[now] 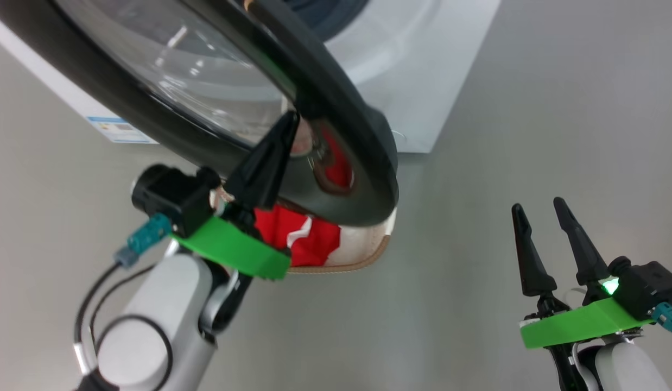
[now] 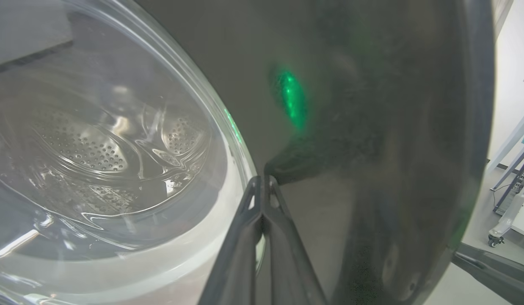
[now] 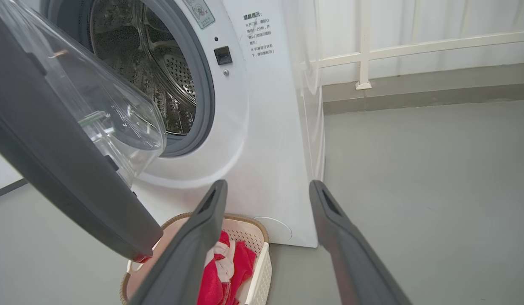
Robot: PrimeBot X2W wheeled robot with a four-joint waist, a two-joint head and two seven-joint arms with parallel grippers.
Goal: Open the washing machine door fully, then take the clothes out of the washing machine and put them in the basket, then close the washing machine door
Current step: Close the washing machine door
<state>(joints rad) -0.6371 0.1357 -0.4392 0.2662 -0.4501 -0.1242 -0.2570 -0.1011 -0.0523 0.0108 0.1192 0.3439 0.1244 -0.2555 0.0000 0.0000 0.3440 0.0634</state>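
Grey floor (image 1: pixel 558 108) runs under the white washing machine (image 3: pixel 262 127). My left gripper (image 2: pixel 262 180), fingers pressed together, sets its tips against the glossy rim of the washing machine door (image 1: pixel 336 103); my right gripper (image 1: pixel 537 206) hangs spread, holding nothing. My right wrist view adds the steel drum (image 3: pixel 169 72) and the clothes (image 3: pixel 228 271) in the basket (image 3: pixel 261 271).

The white front of the washing machine (image 3: pixel 266 148) bears a printed Chinese notice (image 3: pixel 258 34) headed "温馨提示" (the lines beneath are too small to read surely). A greenish sticker (image 3: pixel 201 9) by the gasket and a blue label (image 1: pixel 119 129) are illegible.
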